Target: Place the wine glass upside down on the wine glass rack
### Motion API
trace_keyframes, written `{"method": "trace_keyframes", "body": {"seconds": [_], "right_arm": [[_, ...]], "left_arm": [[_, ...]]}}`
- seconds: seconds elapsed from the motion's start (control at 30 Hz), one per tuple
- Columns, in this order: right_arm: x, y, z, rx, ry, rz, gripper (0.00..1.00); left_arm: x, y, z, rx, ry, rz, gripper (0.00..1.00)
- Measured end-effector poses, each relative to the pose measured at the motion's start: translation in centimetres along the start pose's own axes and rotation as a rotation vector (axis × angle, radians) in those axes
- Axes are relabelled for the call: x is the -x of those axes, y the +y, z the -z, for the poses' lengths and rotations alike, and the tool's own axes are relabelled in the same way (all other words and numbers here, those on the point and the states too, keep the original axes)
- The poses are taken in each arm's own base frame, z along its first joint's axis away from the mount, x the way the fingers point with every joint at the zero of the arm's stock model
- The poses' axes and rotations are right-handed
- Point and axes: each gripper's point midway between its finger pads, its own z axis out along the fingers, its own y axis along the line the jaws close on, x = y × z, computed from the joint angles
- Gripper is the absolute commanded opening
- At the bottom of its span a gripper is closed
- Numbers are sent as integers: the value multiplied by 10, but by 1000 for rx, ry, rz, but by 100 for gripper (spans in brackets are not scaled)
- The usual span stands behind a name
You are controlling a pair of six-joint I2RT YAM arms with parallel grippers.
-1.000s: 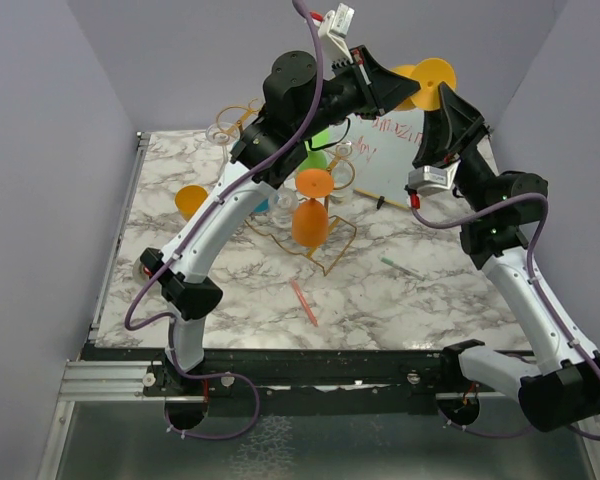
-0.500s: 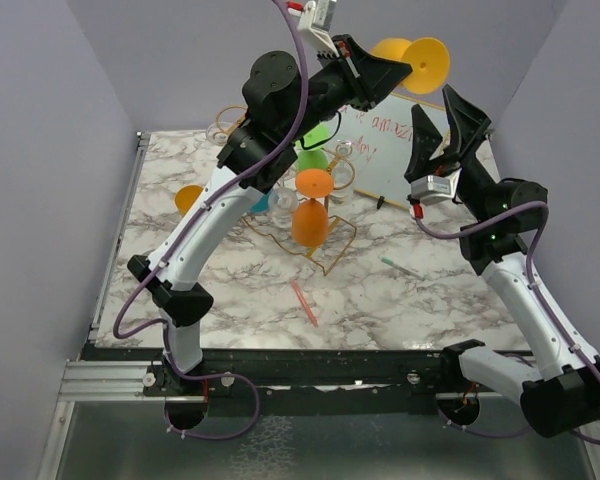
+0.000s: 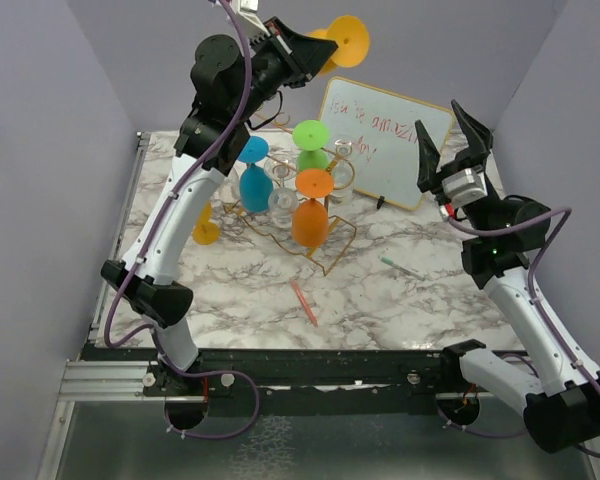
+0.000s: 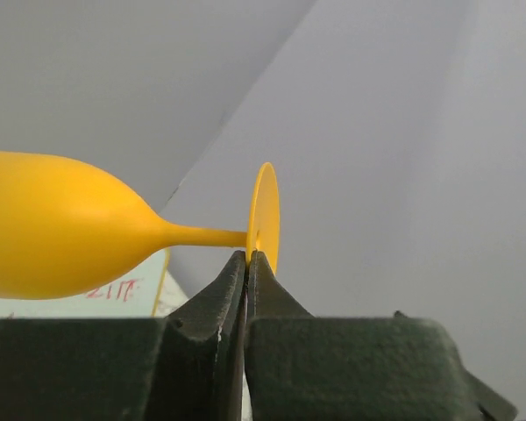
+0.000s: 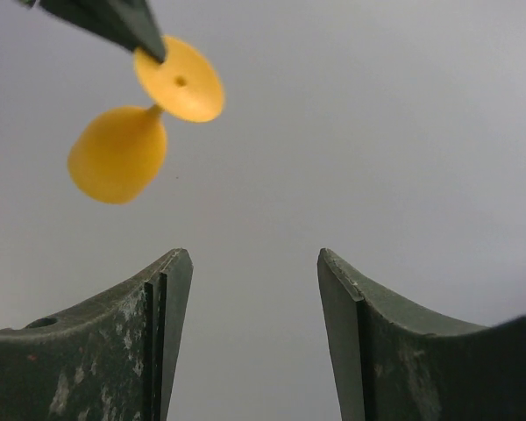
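Note:
A yellow wine glass hangs high above the back of the table, lying sideways. My left gripper is shut on the rim of its round foot, and the bowl points away to the left. The gold wire wine glass rack stands on the marble table below, with a blue, a green and an orange glass upside down on it. My right gripper is open and empty, raised at the right and apart from the yellow glass.
A framed whiteboard with red writing leans at the back right, close to the right gripper. Another yellow glass stands at the left of the table. A red pen, a green pen and a marker lie on the marble.
The right gripper has opened and stayed nearly in place. The left arm has swung left and higher, carrying the glass by its foot.

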Motion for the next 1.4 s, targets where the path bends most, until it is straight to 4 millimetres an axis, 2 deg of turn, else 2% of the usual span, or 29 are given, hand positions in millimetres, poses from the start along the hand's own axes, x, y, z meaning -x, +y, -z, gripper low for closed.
{"method": "trace_keyframes", "body": {"seconds": [0.13, 0.2, 0.33, 0.4, 0.53, 0.8, 1.03, 1.13, 1.27, 1.4], "right_arm": [[-13, -5, 8, -97, 90, -248, 66], [-22, -10, 12, -158, 164, -406, 66], [-35, -22, 20, -287, 282, -651, 66], [-40, -21, 27, -333, 330, -743, 66], [-48, -6, 39, -367, 407, -888, 65], [-61, 49, 59, -332, 526, -1159, 61], [-72, 87, 77, -355, 636, -1353, 61], [-73, 95, 82, -361, 661, -1390, 61], [-71, 95, 84, -371, 658, -1412, 61], [-68, 93, 85, -377, 652, -1424, 61]], "left_arm": [[-11, 48, 5, 96, 43, 45, 0], [-18, 64, 7, 122, 73, 70, 0], [-20, 79, 12, 130, 102, 112, 0], [-16, 83, 14, 133, 100, 124, 0], [-13, 96, 18, 145, 105, 151, 0], [-36, 145, 30, 227, 166, 254, 0], [-46, 169, 39, 269, 171, 316, 0], [-52, 179, 44, 294, 177, 353, 0], [-54, 193, 50, 335, 171, 400, 0], [-50, 196, 53, 348, 162, 419, 0]]}}
